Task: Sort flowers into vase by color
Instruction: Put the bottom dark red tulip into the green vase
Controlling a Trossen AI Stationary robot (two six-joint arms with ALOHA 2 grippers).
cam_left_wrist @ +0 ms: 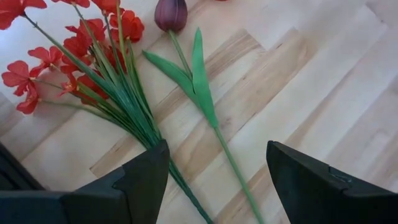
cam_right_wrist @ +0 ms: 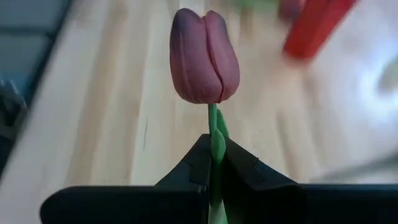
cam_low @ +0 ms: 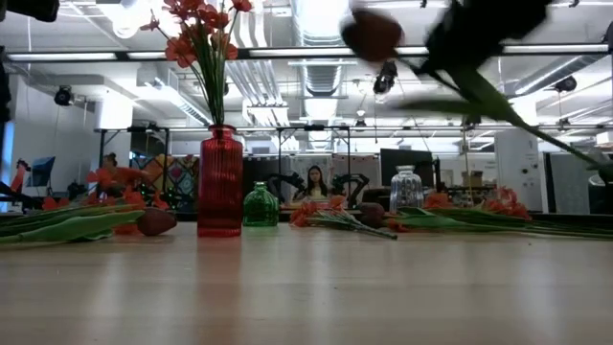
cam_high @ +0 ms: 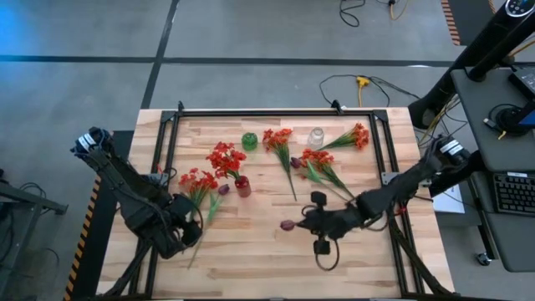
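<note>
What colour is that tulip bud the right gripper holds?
Dark purple tulip bud, on a green stem; clearest in the right wrist view.

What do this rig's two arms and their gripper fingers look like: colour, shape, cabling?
Both arms are dark, nearly black, built of jointed tubular links. The left gripper has two broad, flat, matte black fingers with angular edges. The right gripper has black fingers tapering to wedge-shaped tips. A black cable loops beneath the right gripper in the high view.
</note>
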